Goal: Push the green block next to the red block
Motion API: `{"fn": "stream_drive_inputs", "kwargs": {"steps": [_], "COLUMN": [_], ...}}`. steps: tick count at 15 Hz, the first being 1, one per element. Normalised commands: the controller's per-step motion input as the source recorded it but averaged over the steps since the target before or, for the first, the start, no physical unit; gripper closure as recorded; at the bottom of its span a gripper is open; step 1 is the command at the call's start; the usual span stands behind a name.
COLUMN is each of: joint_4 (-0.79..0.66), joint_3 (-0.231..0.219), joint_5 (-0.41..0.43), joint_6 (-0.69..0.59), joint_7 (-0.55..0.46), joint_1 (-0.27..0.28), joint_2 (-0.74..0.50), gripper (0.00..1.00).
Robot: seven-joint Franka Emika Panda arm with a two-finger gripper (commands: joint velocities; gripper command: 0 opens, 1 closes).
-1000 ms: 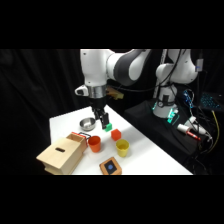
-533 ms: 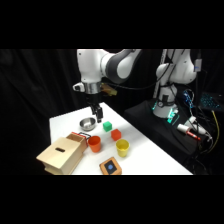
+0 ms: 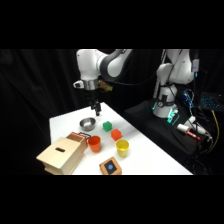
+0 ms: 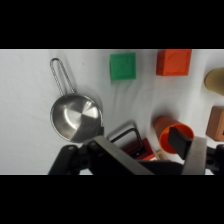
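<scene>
The green block (image 3: 107,126) lies on the white table with the red block (image 3: 116,134) just in front and to the right of it, a small gap between them. My gripper (image 3: 95,107) hangs above the table behind the metal pan, to the back left of the green block and touching nothing. In the wrist view the green block (image 4: 123,66) and the red block (image 4: 173,62) sit side by side near the top, well apart from my gripper (image 4: 142,145). Its fingers (image 4: 192,152) stand apart and hold nothing.
A small metal pan (image 3: 87,123) with a wire handle lies left of the green block. An orange cup (image 3: 94,144) and a yellow cup (image 3: 122,147) stand in front of the blocks. At the front left are a wooden box (image 3: 60,156) and a dark tile (image 3: 111,166).
The arm has swung left and back, and the gripper has stayed at about the same height, from near the green block to behind the pan. The blocks have not moved.
</scene>
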Motion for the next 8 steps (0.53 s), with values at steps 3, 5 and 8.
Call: {"fn": "stream_drive_inputs", "kwargs": {"steps": [3, 5, 8], "joint_4": [-0.20, -0.23, -0.24], "joint_3": [-0.032, -0.045, -0.049], "joint_5": [0.101, 0.094, 0.083], "joint_6": [0.09, 0.15, 0.21], "joint_7": [-0.46, -0.42, -0.35], "joint_1": [-0.123, -0.124, -0.113], "joint_2": [-0.17, -0.17, -0.15], "gripper": [0.00, 0.00, 0.00]}}
